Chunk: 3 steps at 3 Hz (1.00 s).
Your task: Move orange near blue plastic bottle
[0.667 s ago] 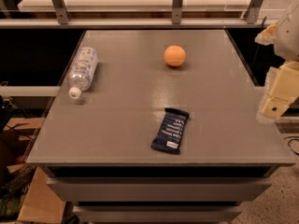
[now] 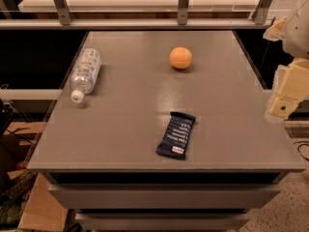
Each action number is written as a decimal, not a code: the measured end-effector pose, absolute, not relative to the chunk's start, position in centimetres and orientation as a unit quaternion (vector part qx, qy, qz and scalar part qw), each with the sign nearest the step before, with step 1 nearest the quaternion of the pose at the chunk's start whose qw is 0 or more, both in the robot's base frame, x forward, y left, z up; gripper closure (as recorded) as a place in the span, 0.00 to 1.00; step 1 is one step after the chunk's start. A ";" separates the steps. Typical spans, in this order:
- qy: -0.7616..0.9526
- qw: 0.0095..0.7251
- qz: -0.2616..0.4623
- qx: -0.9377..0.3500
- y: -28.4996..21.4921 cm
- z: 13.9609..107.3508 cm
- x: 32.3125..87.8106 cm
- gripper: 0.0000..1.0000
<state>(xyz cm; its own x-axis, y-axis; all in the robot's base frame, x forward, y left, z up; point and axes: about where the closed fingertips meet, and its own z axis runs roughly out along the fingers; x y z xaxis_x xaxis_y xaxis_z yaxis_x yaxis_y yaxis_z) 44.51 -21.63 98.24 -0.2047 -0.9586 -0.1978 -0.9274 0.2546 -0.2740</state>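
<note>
smooth, round orange (image 2: 180,58) sits at 12 o'clock on the grey table (image 2: 125,129). clear blue plastic bottle (image 2: 87,70) lies on its side at 10 o'clock, white cap (image 2: 77,96) pointing to 7. gripper (image 2: 285,98) hangs at 3 o'clock, off the edge; spread wide open.

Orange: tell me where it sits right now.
Camera view: the orange lies far-centre on the table, right of the blue plastic bottle, beyond the dark wrapper; the gripper hangs past the right edge.
</note>
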 end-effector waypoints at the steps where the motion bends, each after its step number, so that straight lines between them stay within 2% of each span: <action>1: 0.749 0.163 -0.067 -0.639 -21.0 98.9 46.9 0.00; 3: 0.656 0.146 -0.120 -0.730 -16.8 99.7 54.6 0.00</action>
